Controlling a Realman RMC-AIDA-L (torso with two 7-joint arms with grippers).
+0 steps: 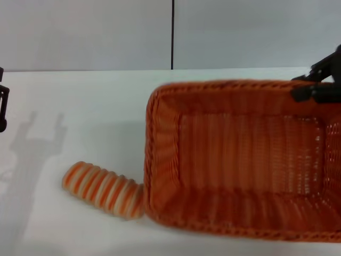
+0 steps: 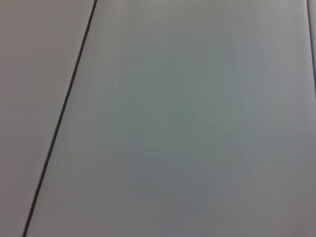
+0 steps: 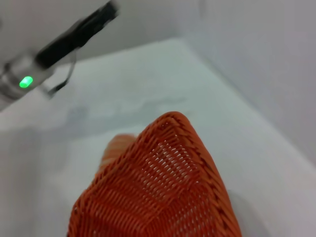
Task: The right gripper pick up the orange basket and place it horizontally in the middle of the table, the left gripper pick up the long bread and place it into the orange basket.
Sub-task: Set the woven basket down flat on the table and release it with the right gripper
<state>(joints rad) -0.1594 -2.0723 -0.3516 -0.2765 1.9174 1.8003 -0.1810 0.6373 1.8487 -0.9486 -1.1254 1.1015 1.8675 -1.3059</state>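
The orange basket fills the right half of the head view, open side up and long side across, looking lifted off the white table. My right gripper is shut on its far rim near the right corner. The right wrist view looks down on a basket corner. The striped long bread lies on the table at the basket's near left corner, its right end hidden behind the wicker; a bit of the bread peeks past the basket. My left gripper hangs at the far left edge; its shadow shows two prongs apart.
Bare white table stretches left of and behind the basket. A grey wall with a dark vertical seam stands behind the table. The left wrist view holds only wall panels. The left arm shows far off.
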